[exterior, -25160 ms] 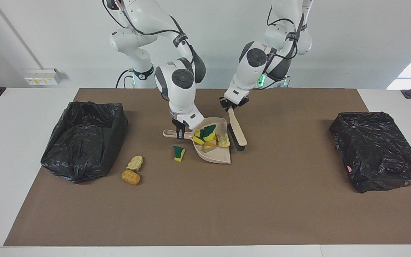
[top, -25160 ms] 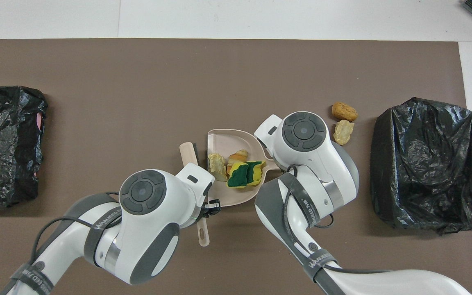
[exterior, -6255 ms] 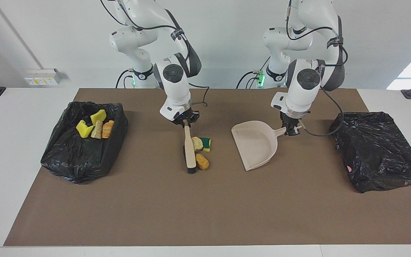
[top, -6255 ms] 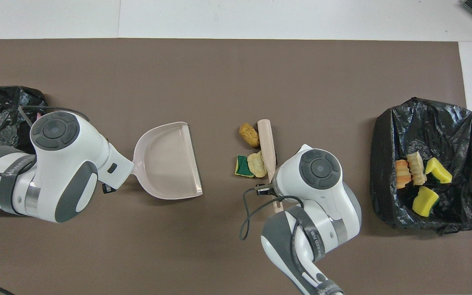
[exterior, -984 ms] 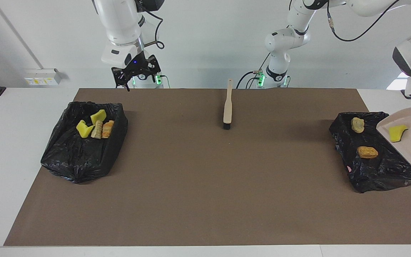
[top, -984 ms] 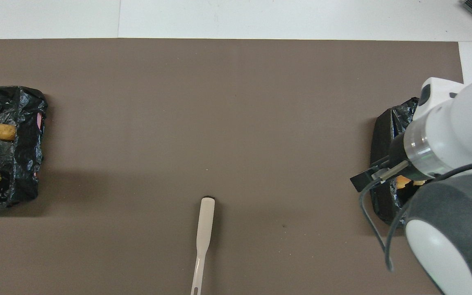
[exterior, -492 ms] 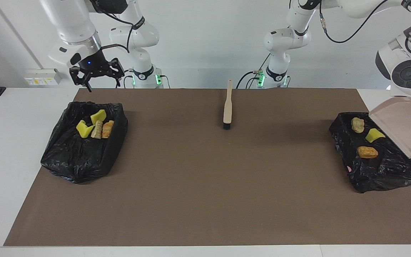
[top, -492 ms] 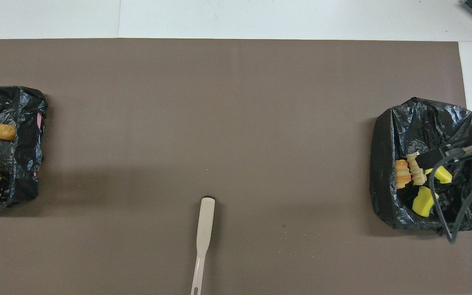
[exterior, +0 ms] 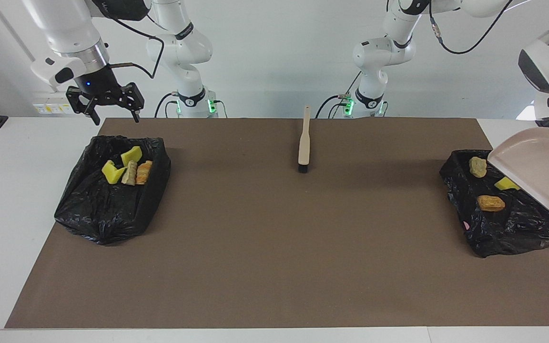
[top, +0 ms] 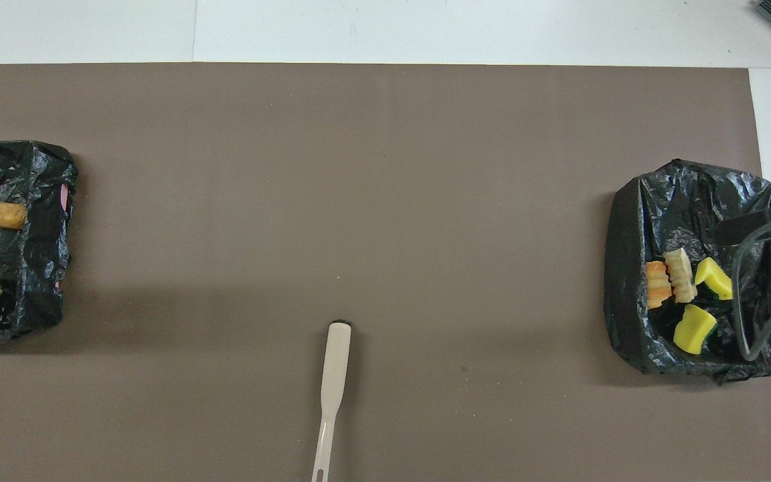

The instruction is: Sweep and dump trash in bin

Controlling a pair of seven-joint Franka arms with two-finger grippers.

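The trash lies in two black-bagged bins. The bin at the left arm's end holds a pale wad, a yellow sponge piece and an orange-brown lump. The beige dustpan hangs tilted over this bin under the left arm, its handle and my left gripper out of frame. The bin at the right arm's end holds several scraps. My right gripper hangs open and empty above that bin. The scraps show in the overhead view too.
The beige brush with black bristles lies loose on the brown mat midway between the bins, close to the robots, handle toward them. It shows in the overhead view as the brush.
The yellow sponge piece slid out of the dustpan into the bin at the left arm's end. The right gripper swung up from the middle of the mat and out over the bin at its end.
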